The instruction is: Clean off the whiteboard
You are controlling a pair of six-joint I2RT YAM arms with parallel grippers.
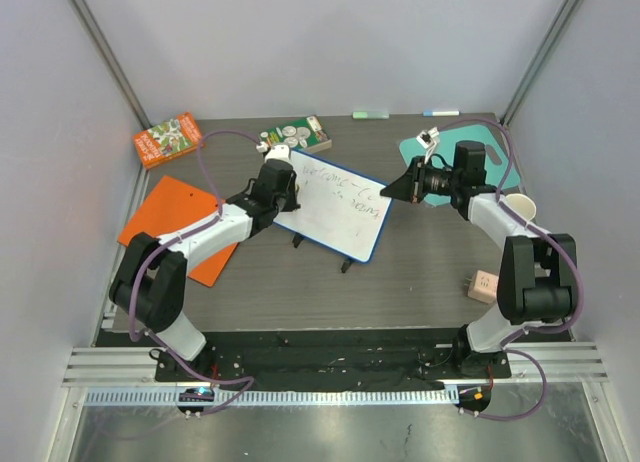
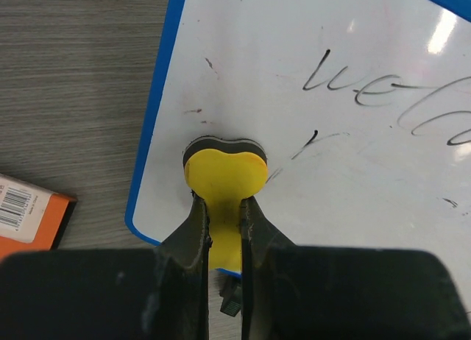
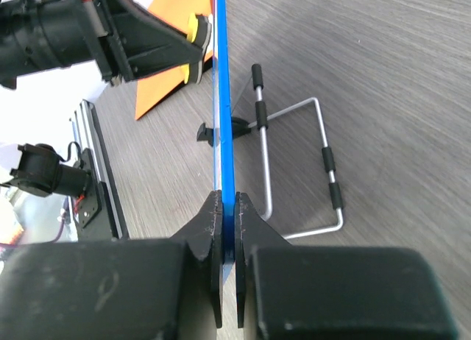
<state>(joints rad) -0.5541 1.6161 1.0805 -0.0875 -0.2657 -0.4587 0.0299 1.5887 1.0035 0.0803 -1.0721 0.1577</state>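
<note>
table (image 1: 420, 272): grey wood grain, pale walls (image 1: 300, 42) on three sides
whiteboard (image 1: 335, 214): mid-table between the two arms, blue frame, tilted up on a wire stand (image 3: 294, 163); right wrist view catches it edge-on only, so its face is hidden there
left gripper (image 2: 223, 207): pinched tight on a yellow eraser (image 2: 224, 169)
eraser contact: dark pad lies against the board face, just inside the left blue edge; lower part of the eraser is hidden between the fingers; in the top view the gripper covers it
right gripper (image 3: 228, 204): clamped narrow on the board's blue rim, at the far right corner in the top view, one finger on each side of the frame
writing (image 2: 383, 82): dark cursive on the upper part of the board, cut off at the left wrist view's right border; upper line in the top view looks like "welcome"
orange board (image 1: 165, 214): flat at left, middle hidden under the left arm
teal cutting board (image 1: 420, 147): back right, largely covered by the right arm
orange book (image 1: 167, 139): back left, cover print too small to read
green box (image 1: 296, 135): just behind the whiteboard's far left corner
paper cup (image 1: 520, 204): right side, partly behind the right arm
beige block (image 1: 483, 285): near the right arm's elbow, cannot tell what it is
</note>
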